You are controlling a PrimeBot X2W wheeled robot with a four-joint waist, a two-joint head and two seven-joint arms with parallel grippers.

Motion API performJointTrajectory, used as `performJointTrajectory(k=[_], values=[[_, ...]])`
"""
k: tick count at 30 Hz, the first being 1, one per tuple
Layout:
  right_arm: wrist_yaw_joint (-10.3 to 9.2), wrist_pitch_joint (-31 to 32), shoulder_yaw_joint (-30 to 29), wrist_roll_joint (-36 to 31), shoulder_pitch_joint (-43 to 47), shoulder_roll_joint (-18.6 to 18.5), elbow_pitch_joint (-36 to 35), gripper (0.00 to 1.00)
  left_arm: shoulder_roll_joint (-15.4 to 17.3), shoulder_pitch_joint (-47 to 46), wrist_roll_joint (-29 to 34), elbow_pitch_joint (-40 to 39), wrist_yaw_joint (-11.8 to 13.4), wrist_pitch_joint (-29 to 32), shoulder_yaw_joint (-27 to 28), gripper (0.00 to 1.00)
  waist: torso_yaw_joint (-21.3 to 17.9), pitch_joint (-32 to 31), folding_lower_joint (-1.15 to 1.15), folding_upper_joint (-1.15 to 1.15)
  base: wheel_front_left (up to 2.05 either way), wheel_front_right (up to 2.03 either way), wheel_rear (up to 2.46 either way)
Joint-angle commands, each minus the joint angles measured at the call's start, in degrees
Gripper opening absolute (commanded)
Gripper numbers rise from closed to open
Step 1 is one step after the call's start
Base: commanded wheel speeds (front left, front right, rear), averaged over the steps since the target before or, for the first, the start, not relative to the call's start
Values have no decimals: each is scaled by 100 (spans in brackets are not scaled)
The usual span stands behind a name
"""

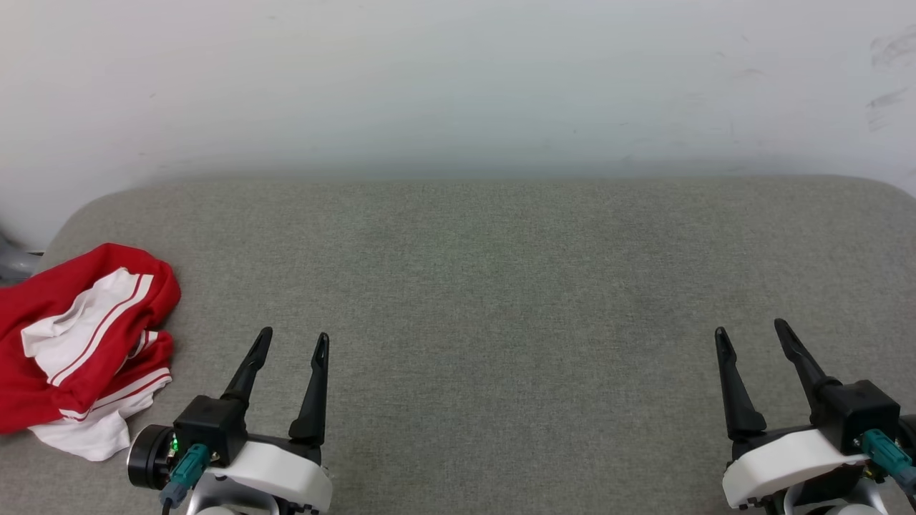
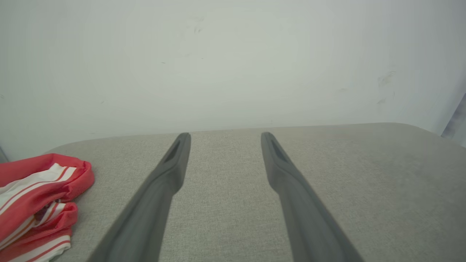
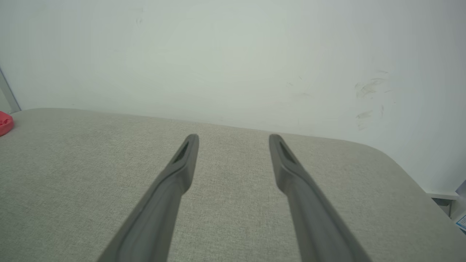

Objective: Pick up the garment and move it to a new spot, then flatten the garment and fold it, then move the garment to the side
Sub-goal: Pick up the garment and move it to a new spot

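shirt (image 1: 79,336) bunched at the left edge of the counter (image 1: 501,286) | our left gripper (image 1: 295,334) is nearer, jaws wide and empty, shirt to its left | our right gripper (image 1: 750,327) jaws wide, empty, well apart

The garment (image 1: 79,343) is soft, matt cloth; the tabletop (image 1: 501,300) wears rough grey woven fabric; the wall (image 1: 458,86) is smooth, matt.
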Motion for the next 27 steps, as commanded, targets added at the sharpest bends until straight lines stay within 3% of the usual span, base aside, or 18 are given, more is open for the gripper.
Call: performJointTrajectory(k=[1,14,27], values=[[-2,-46,-6,-12,50,12,9,100,-8,0,95,13,2,-46,-9,100,9,0,0,0,0,0,0],[-2,-136,70,597,-43,12,203,100,-19,-84,-189,183,2,-39,71,100,428,-43,0,0,0,0,0],[-2,-46,331,441,-110,12,127,100,-21,-147,-132,354,2,-39,346,100,1531,-40,0,0,0,0,0]])
